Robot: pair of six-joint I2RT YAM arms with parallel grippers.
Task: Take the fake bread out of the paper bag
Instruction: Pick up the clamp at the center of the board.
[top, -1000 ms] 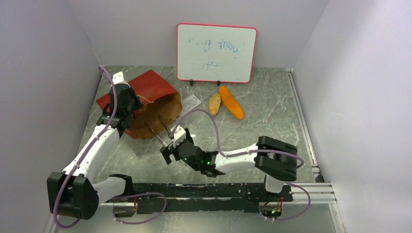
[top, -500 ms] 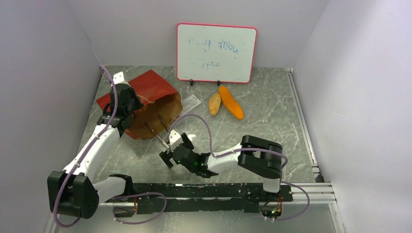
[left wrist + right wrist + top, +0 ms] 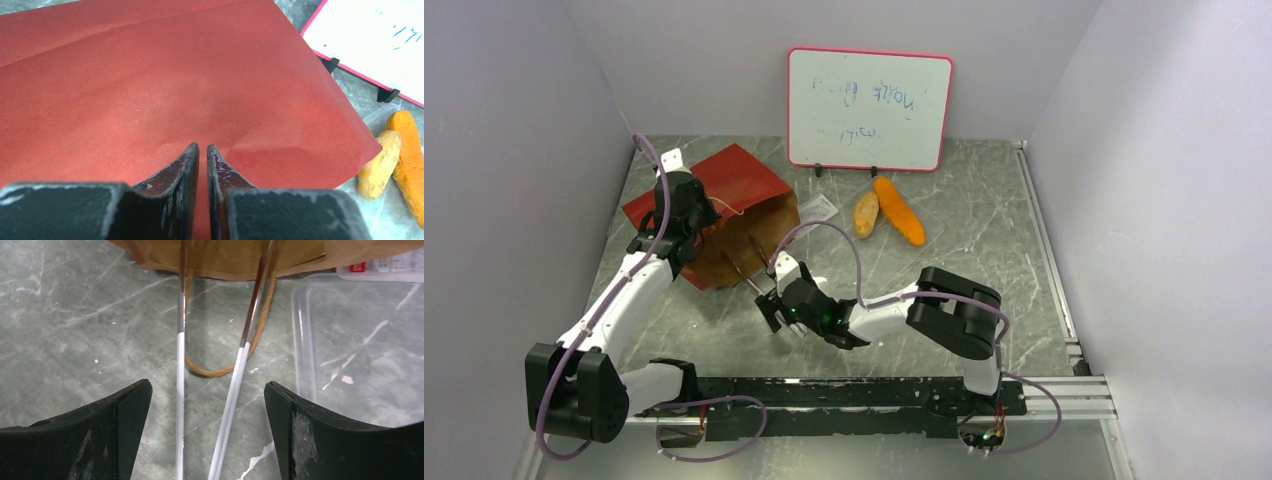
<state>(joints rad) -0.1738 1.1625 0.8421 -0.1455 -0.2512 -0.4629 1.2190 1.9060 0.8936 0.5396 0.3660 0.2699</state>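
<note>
Two pieces of fake bread lay out on the grey marbled desk: a long orange toy baguette and, just beside it on its left, a tan oval toy roll. Both sat in front of a pink-framed whiteboard that stood upright at the far edge, with faint writing too blurred to read. To the left of the bread, the red paper gift bag lay on its side with its brown kraft inside showing at the mouth, which faced the near side of the desk. I could not see whether any bread was inside it.

My left end effector had its fingers together, tips against the bag's red upper panel, where the paper creased. I could not tell whether any paper was pinched between them.

My right end effector was low over the desk just in front of the bag's mouth, fingers spread wide apart and holding nothing. Two thin rods, white at the near end and brown farther up, ran between those fingers toward the bag. A tan loop handle curled on the desk beneath them. A clear plastic tray lay just to the right, beside the bag's mouth.
</note>
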